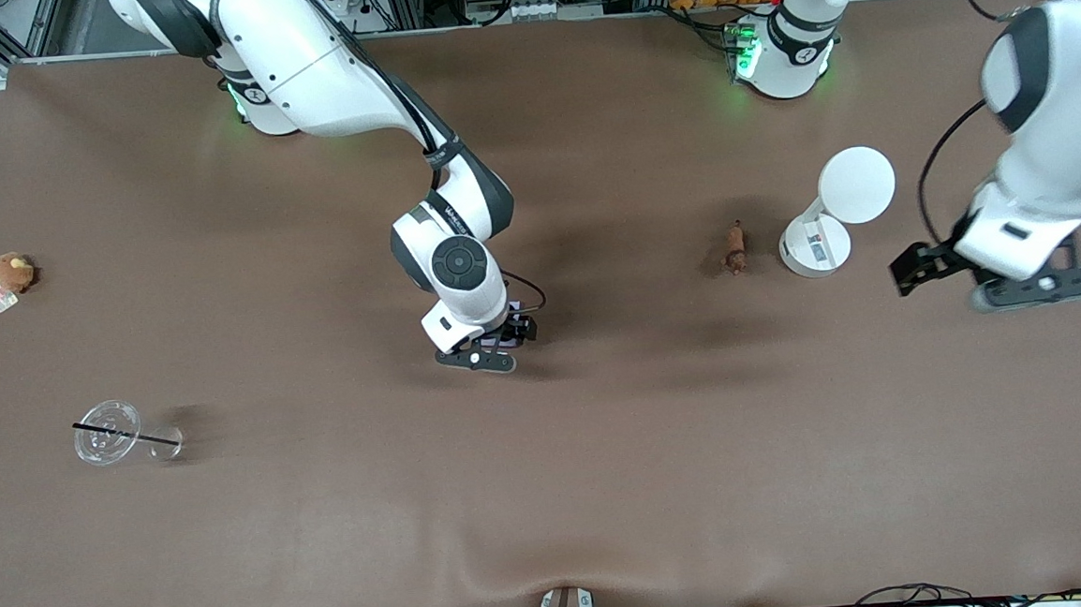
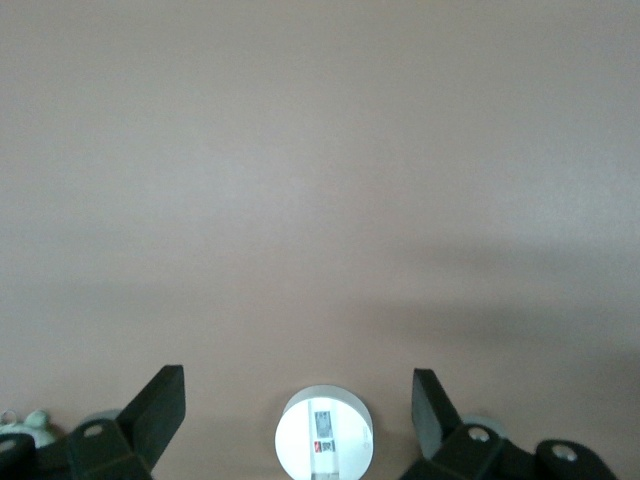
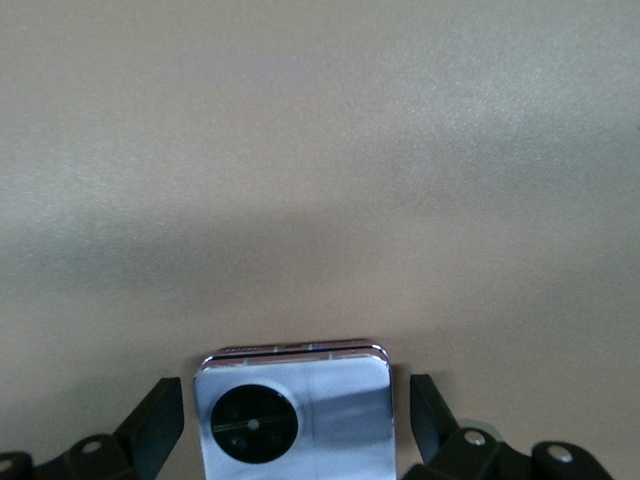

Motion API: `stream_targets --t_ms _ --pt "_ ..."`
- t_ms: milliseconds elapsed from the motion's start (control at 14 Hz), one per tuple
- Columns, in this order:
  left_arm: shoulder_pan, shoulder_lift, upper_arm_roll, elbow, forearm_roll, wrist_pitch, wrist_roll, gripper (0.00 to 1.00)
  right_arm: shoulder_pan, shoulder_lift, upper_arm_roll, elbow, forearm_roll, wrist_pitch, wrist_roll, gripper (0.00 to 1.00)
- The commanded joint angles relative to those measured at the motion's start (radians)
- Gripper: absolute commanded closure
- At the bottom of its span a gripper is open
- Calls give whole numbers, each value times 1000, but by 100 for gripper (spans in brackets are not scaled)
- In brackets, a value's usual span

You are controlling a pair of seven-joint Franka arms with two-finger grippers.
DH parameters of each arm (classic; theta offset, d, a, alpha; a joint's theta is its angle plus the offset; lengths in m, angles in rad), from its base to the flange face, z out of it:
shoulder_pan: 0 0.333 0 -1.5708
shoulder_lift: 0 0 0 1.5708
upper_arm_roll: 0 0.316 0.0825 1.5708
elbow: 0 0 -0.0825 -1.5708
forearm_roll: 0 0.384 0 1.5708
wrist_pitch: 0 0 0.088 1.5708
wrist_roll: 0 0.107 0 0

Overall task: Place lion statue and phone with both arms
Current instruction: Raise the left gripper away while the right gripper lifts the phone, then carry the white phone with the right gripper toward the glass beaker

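I see the right end effector [image 1: 496, 339] low over the middle of the counter [image 1: 552, 490], its fingers [image 3: 160, 420] spread wide, one to each side of the phone [image 3: 292, 415]. The phone lies flat on the counter between them, touching neither, so nothing is grasped.

The left end effector [image 1: 989, 276] hangs in the air over the left arm's end of the counter, released and holding nothing. In its wrist view the round base of a white lamp shows between the spread fingers [image 2: 160, 410].

The lion statue [image 1: 735, 247] stands on the counter at about 9 o'clock from that lamp base [image 1: 815, 245], just beside it and apart. The lamp's round white head [image 1: 857, 185] sits at the base's 1 o'clock, joined to it by an arm.

At the right arm's end lies a clear plastic cup [image 1: 109, 431] tipped on its side with a black straw [image 1: 126, 435] across it; I cannot tell whether anything else is inside. A brown plush toy [image 1: 11, 273] sits at its 11 o'clock, well apart.
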State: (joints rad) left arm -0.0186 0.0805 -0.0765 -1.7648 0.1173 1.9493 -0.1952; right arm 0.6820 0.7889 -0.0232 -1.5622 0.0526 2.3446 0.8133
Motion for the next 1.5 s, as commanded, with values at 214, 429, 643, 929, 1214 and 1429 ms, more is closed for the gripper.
stream_targets --t_ms 214,429,643,929,1214,1429 --pt "5 -14 -6 166 -88 -219 -9 0 11 26 -7 28 -26 -2 14 9" --pt "32 -18 -8 246 -131 -326 -41 0 1 23 -9 37 -30 -4 -6 55" --pt "37 -16 -9 287 -151 -354 -69 0 -47 12 -11 96 -39 -22 -59 56" --pt "28 -4 -12 303 -157 -372 49 0 -182 -2 -9 152 -31 -27 -187 56" --pt "20 27 -12 334 -151 -372 49 0 -376 -16 -6 155 -20 -27 -549 56" --pt "29 22 -14 329 -152 -372 63 0 -505 -8 -7 165 -33 -27 -744 56"
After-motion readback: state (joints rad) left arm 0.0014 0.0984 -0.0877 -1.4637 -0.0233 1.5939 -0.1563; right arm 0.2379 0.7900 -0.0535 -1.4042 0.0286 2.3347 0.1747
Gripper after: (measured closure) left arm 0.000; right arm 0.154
